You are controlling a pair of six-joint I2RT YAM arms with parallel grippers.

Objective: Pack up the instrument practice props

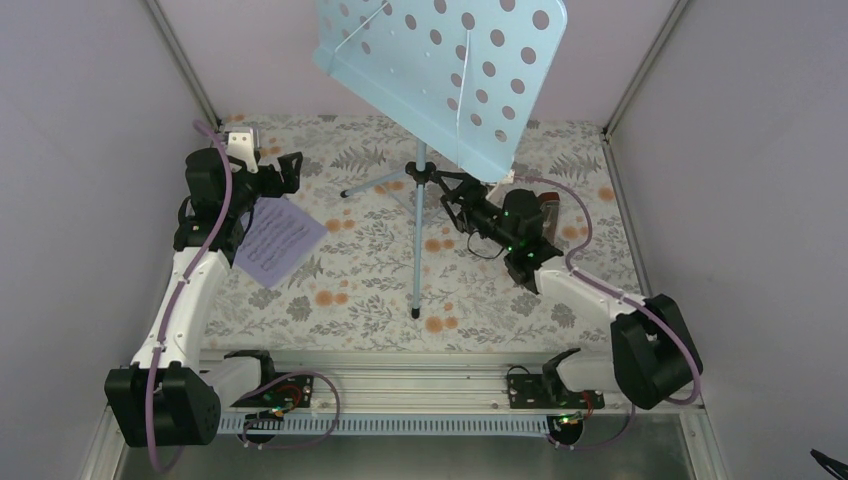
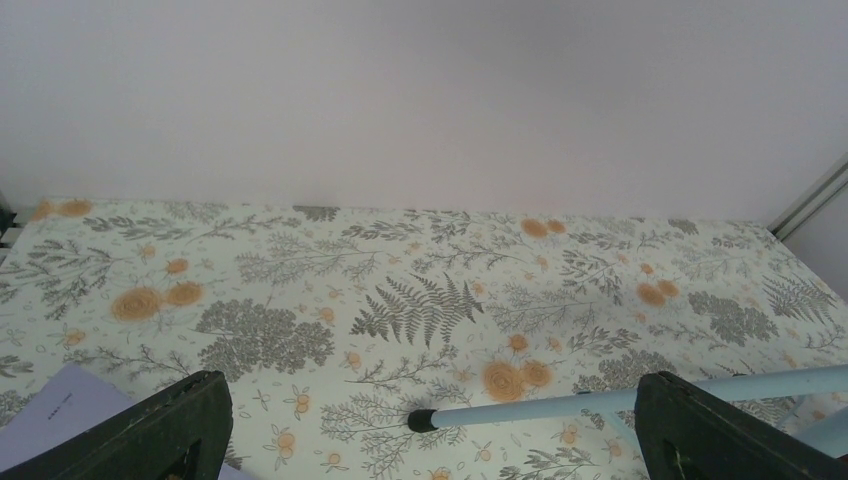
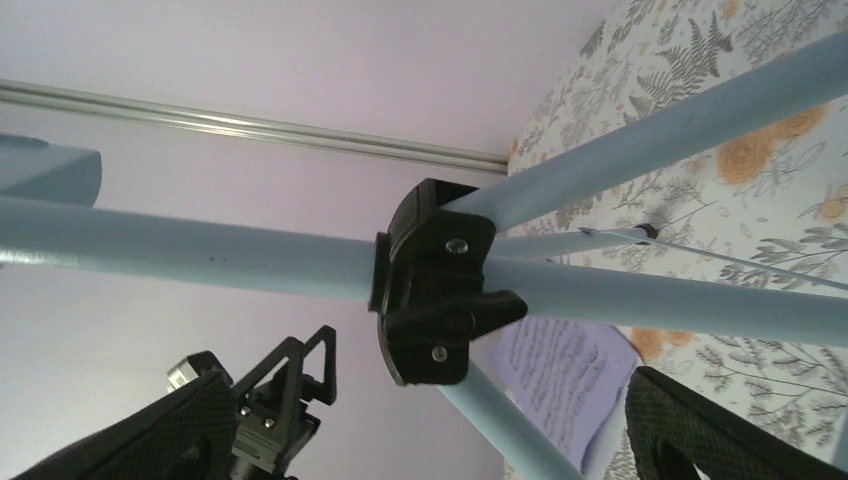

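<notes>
**Both tools open, the right one at the music stand's joint**

The light-blue music stand (image 1: 418, 240) stood upright on its three legs at the middle of the flowered surface (image 1: 340, 300). Its hole-dotted plate tilted across the top centre of the overhead frame. The right tool (image 1: 450, 195) reached in from the right of the frame to the black joint (image 3: 435, 290) where the legs meet the pole. In the right wrist view its two fingers (image 3: 180, 430) stood wide apart at the bottom corners, with the joint and pole between them higher in the frame. Nothing was clasped.

The left tool (image 1: 290, 170) sat at the upper left of the overhead frame, well apart from the stand's pole and pointing towards it. Its jaws were spread fully and held nothing. In the left wrist view one stand leg with a black tip ran in from the lower right between the fingers.

A lilac sheet-music page (image 1: 280, 240) lay flat on the surface at centre left, just below the left tool and partly under that arm.

A small brown block (image 1: 549, 207) showed right behind the right arm, mostly hidden, so what it was could not be told
</notes>
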